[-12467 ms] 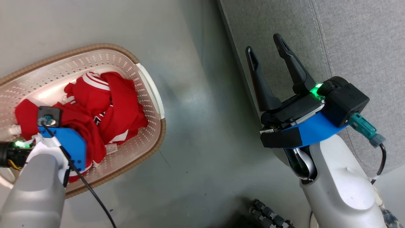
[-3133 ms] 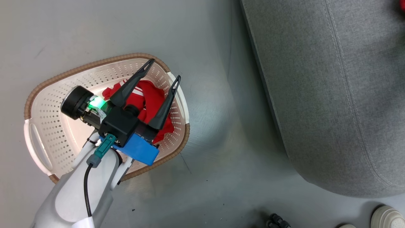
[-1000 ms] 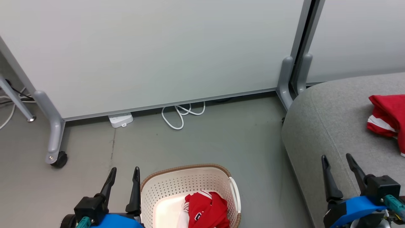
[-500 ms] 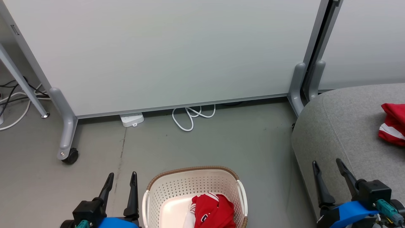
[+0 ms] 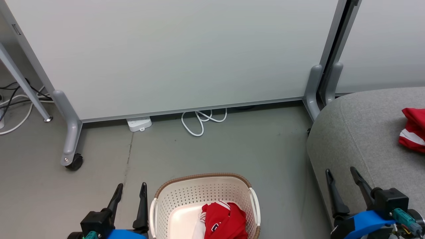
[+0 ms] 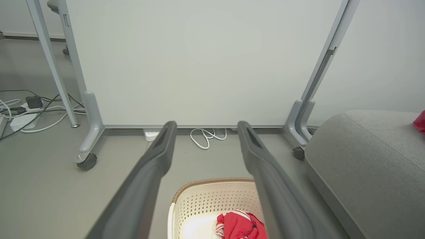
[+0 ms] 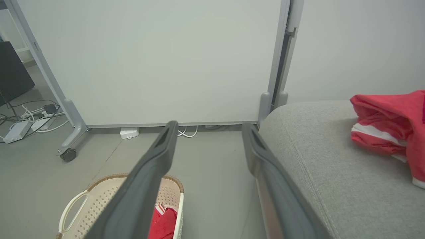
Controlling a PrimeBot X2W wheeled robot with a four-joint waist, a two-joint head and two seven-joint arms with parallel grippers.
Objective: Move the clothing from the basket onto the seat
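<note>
Red white-striped clothing point(image 5: 225, 221) lies crumpled in basket point(image 5: 199, 195).

you're in an office-like room: wheeled partition panels point(image 5: 166, 56), power strip point(image 5: 138, 124) and loose cable point(image 5: 202, 119) beyond the jaws.

Basket point(image 5: 186, 199) looked like perforated cream plastic, with a brown woven-look rim. Seat point(image 5: 358, 132) was matt grey textured cloth. Clothing point(image 5: 227, 221) was soft red fabric. Floor point(image 5: 249, 146) appeared smooth, dully sheened.
</note>
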